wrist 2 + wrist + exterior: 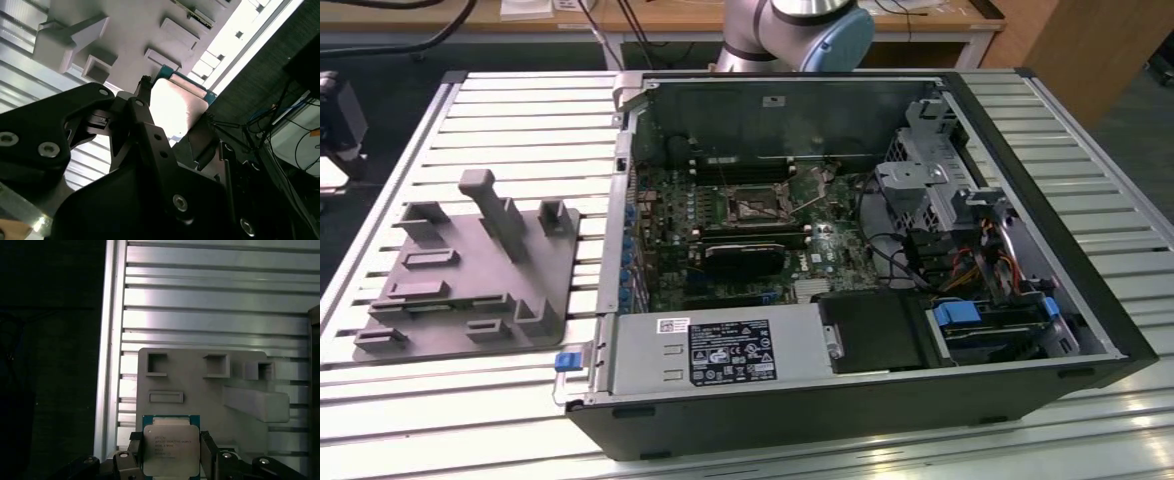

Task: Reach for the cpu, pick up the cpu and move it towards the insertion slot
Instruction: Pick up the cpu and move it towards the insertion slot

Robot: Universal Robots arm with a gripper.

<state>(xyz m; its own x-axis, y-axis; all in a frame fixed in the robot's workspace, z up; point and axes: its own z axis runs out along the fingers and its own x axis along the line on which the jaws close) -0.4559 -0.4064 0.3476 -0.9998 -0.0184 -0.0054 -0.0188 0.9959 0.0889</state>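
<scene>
In both wrist views my gripper [171, 456] [177, 119] is shut on the cpu [171, 449] [175, 105], a thin square chip with a silvery top plate and a teal-green rim. One dark finger presses on each of two opposite edges. The cpu hangs well above the grey plastic fixture [210, 390] [130, 30], apart from it. In the exterior view the insertion slot [758, 205], a dark square socket with a shiny frame, lies on the motherboard inside the open computer case [1107, 330].
The grey fixture [467, 270] with its upright posts lies on the ribbed metal table [520, 110] at the exterior view's left of the case. Inside the case are a black card [744, 258], cables and drive cages [947, 200]. The arm's base [801, 30] stands behind the case.
</scene>
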